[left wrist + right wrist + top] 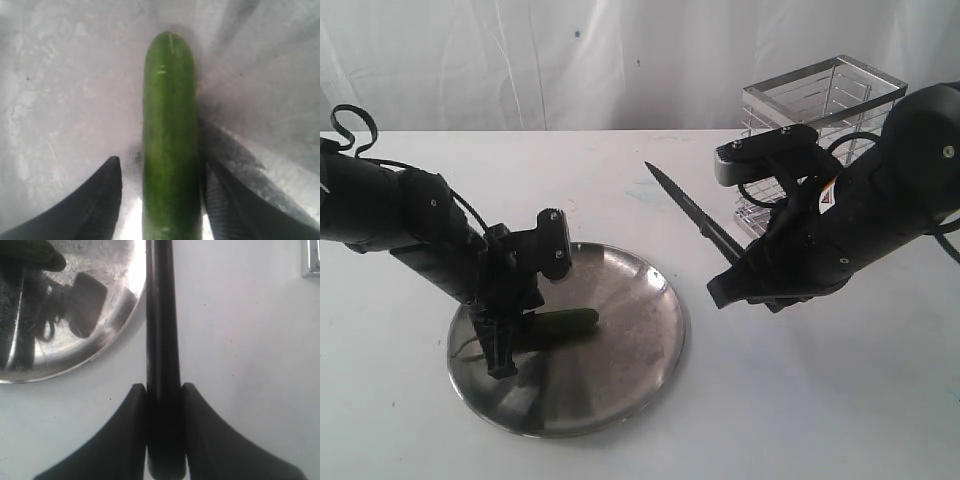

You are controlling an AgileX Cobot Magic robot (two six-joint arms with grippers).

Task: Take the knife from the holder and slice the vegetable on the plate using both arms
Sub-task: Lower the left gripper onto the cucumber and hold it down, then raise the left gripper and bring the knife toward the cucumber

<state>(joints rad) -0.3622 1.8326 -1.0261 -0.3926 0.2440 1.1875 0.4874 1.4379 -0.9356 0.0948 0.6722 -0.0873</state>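
Item 1, your left jaws: partly open, straddling the vegetable (pixel 565 322), one finger against it and the other just clear of it.
Item 2, vegetable: lying flat on the plate (pixel 620 350).
Item 3, your right jaws: clamped on the handle of the knife (pixel 685 205). The knife is out of the holder (pixel 820 95), over the tabletop (pixel 820 400) between plate and holder.

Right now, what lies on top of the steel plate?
One green vegetable lies on the plate, the left jaws standing one on each side of it. Its end between them is covered by the arm.
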